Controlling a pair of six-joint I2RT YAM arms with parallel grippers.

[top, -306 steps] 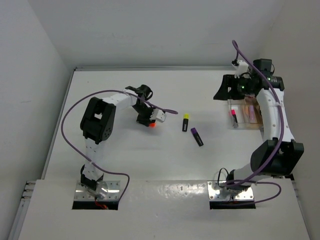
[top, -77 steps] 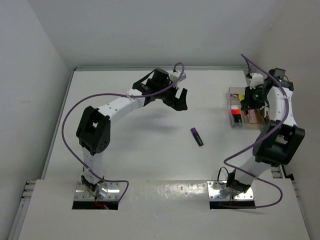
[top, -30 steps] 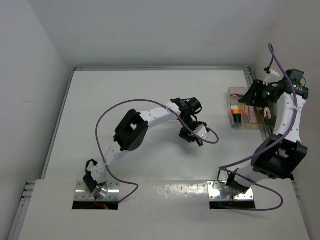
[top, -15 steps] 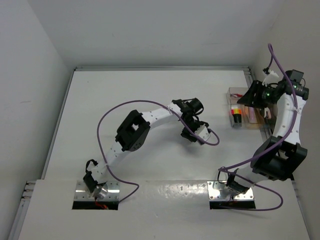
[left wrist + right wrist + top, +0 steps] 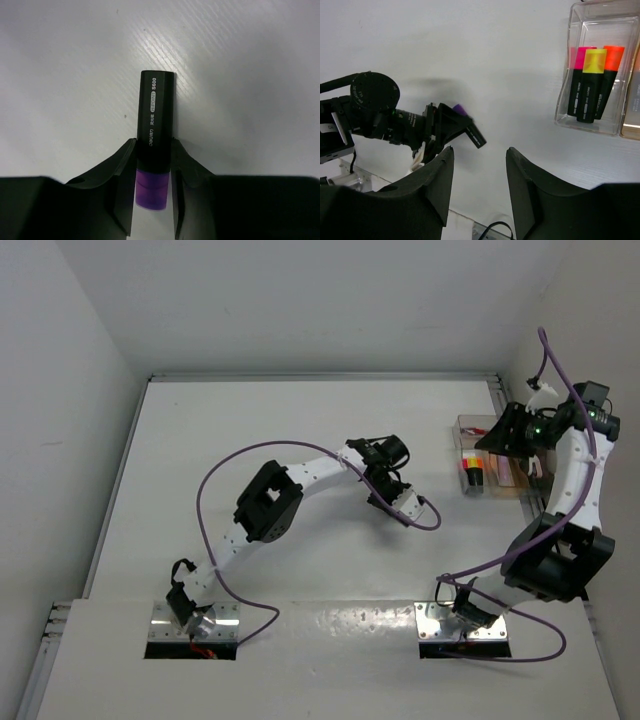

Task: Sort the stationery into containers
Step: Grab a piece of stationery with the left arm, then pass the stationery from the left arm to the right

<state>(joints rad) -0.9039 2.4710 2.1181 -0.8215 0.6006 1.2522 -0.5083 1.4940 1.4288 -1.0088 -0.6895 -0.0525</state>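
My left gripper is shut on a black highlighter with a purple cap, gripping it just ahead of the cap. In the top view this gripper is at mid-table and hides the highlighter. The right wrist view shows the held highlighter pointing down-right. My right gripper is open and empty, hovering by the clear tray at the back right. The tray holds pink, yellow and orange capped highlighters side by side.
A second clear container with pale contents sits right of the tray. The table's back wall and right wall are close to the tray. The left arm's purple cable loops over the left half of the table.
The left gripper came down from the back of the table onto the purple highlighter, closed on it, and has shifted slightly back-right. The right arm has moved a short way to the right.
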